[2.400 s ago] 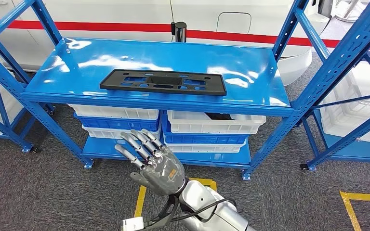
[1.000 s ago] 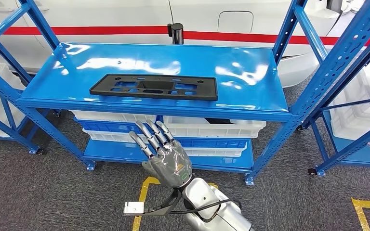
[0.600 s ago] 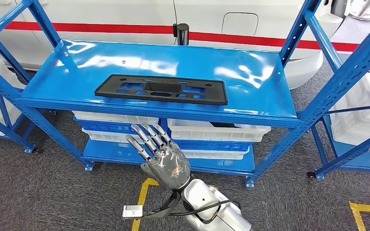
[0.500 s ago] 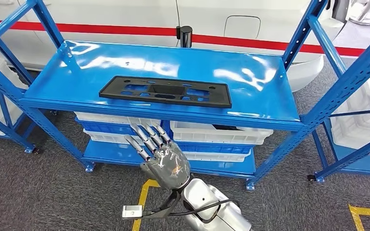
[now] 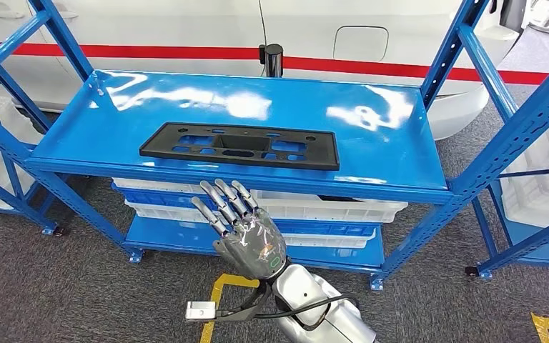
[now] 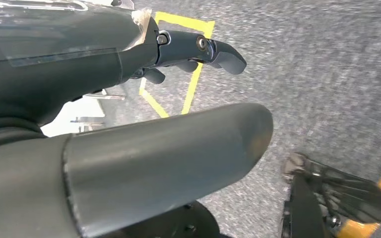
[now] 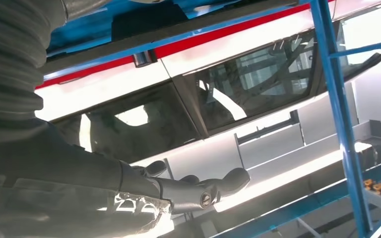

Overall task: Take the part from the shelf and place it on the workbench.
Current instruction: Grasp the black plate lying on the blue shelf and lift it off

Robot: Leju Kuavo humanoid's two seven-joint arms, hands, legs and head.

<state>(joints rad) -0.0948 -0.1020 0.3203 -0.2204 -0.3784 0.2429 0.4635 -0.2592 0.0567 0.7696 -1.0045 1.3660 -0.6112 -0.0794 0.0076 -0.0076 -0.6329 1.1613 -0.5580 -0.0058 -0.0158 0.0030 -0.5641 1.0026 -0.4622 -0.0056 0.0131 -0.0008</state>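
Observation:
The part (image 5: 239,145) is a flat black rectangular plate with several cutouts, lying near the front of the blue shelf top (image 5: 372,136). My right hand (image 5: 246,236) is raised just below and in front of the shelf's front edge, beneath the part. Its fingers are spread, pointing up toward the shelf, and it holds nothing. In the right wrist view the right hand (image 7: 178,191) has its fingers stretched out and nothing in them. My left hand (image 6: 198,49) hangs over the grey carpet with its fingers extended and nothing in them.
White and blue bins (image 5: 329,207) are stacked on the lower shelf level. A white car with a red stripe (image 5: 186,51) stands behind the shelf, and a black post (image 5: 271,58) at its back edge. Blue uprights (image 5: 504,100) frame the right side. Yellow tape (image 5: 218,300) marks the floor.
The camera has shifted a little, so the shelf sits differently in the picture. My right hand has come up closer to the shelf's front edge, still holding nothing.

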